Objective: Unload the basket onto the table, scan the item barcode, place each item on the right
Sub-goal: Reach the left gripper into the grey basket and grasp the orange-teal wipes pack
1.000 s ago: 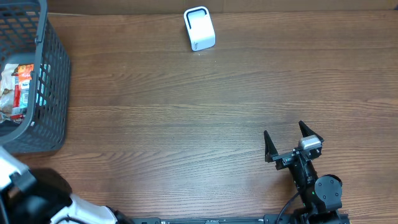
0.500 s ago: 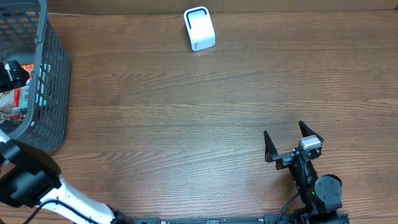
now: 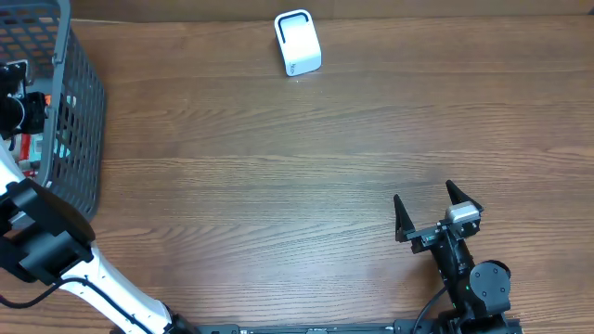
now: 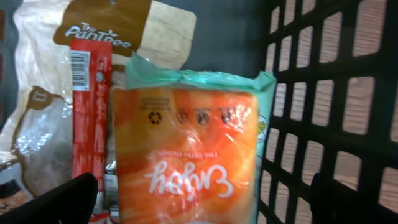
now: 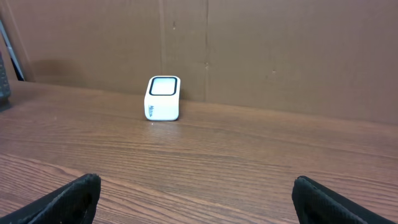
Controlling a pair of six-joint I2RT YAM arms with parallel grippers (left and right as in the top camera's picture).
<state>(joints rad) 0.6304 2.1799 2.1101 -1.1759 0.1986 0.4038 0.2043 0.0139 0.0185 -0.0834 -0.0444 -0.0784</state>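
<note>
While the left gripper (image 4: 202,190) hangs inside the grey basket (image 3: 79,121) with its jaws spread wide and grasping nothing, the orange packet (image 4: 186,155) lies beneath it, close to the basket's mesh wall; a red stick pack (image 4: 84,106) bearing a barcode lies just beside the packet, over a beige bag (image 4: 112,25); the right gripper (image 3: 425,197) sits near the front edge of the table (image 3: 278,167), jaws released and empty; the white scanner (image 3: 297,42) stands at the far edge, well apart from both.

Wooden table (image 3: 278,167) carries a grey mesh basket (image 3: 79,121) and, apparently, a white scanner (image 3: 298,43).
</note>
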